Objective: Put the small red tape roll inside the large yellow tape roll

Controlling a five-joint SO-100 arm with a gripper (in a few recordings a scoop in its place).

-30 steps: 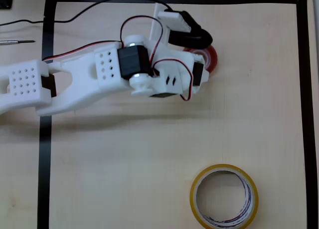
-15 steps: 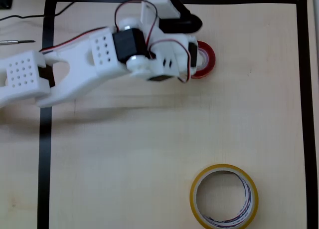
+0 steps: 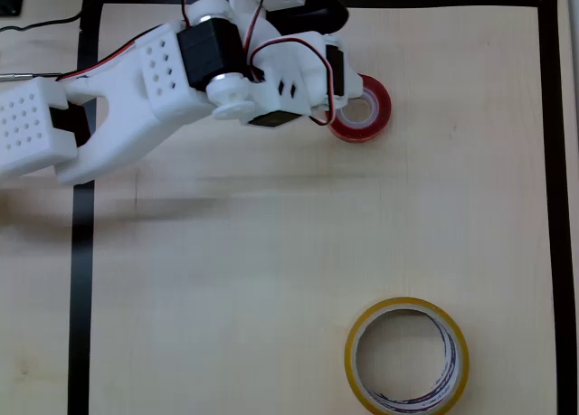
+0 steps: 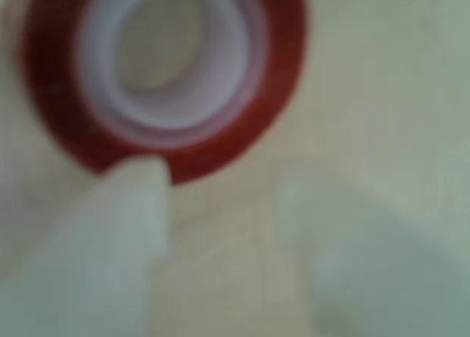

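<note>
My hand point(image 4: 220, 186) hangs open beside the small red tape roll point(image 3: 360, 110) (upper centre); closing off-centre could skid it away

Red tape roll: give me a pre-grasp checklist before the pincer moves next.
1. Small red tape roll flat on the table, hole up: ok.
2. Pincer open, wood showing between the fingers: ok.
3. Fingers straddle the roll's wall: not ok; the roll lies ahead of both tips in the wrist view.
4. Fingertip touching the roll: cannot tell, too blurred.
5. Large yellow tape roll flat, hole empty: ok.
6. Table between the rolls free: ok.
</note>
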